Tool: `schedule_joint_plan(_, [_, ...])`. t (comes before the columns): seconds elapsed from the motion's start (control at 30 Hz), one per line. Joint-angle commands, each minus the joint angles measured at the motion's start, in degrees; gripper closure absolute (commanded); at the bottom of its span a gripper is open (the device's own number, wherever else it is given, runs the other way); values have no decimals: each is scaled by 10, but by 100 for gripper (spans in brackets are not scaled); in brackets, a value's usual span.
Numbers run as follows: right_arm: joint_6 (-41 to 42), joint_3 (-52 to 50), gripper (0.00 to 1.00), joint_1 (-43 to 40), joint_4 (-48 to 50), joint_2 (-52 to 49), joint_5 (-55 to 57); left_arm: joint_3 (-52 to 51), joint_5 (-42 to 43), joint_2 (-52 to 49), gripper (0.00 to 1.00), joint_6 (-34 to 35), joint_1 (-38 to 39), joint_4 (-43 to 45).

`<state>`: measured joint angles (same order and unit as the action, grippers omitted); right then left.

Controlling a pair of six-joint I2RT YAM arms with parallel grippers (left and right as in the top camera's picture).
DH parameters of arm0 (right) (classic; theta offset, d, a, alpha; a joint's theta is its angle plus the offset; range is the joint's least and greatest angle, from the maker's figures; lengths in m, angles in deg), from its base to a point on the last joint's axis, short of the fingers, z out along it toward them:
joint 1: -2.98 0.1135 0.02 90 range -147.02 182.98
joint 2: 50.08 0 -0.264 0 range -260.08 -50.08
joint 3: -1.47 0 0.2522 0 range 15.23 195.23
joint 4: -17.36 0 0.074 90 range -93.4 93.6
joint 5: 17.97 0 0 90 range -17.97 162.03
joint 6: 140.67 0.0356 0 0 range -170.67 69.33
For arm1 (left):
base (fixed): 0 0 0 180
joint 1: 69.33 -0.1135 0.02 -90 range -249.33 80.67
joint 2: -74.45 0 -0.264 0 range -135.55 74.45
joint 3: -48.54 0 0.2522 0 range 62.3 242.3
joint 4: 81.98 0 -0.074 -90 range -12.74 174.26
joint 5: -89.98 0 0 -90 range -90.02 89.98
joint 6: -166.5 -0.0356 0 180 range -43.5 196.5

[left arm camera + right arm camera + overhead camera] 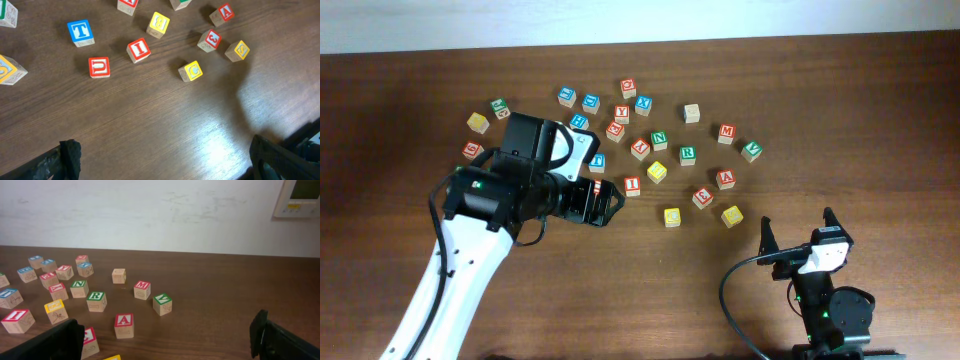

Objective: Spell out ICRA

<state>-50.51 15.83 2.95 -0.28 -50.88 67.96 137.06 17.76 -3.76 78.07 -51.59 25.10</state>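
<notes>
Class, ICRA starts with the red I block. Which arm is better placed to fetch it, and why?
Left: the left claw, open, hovers beside the I block; the right claw sits farther off.

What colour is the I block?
The I block is red, clearest in the left wrist view.

Lettered wooden blocks [659, 139] lie scattered across the far middle of a dark wooden table [880, 100]. The left gripper [616, 200], jaws spread, points at the red I block [632, 185] just beside it. The right gripper [798, 226] stands open at near right, well apart.
</notes>
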Motion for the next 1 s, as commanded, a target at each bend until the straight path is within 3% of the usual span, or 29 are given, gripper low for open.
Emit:
schedule_joint_plan(0.0, [1, -3, 2, -4, -4, 5, -1, 9, 6, -1, 1, 8, 3, -1])
schedule_joint_plan(0.83, [1, -3, 2, -4, -4, 4, -1, 9, 7, -1, 1, 8, 3, -1])
schedule_joint_plan(0.97, [1, -3, 2, -4, -4, 4, -2, 9, 68, -1, 1, 8, 3, 0])
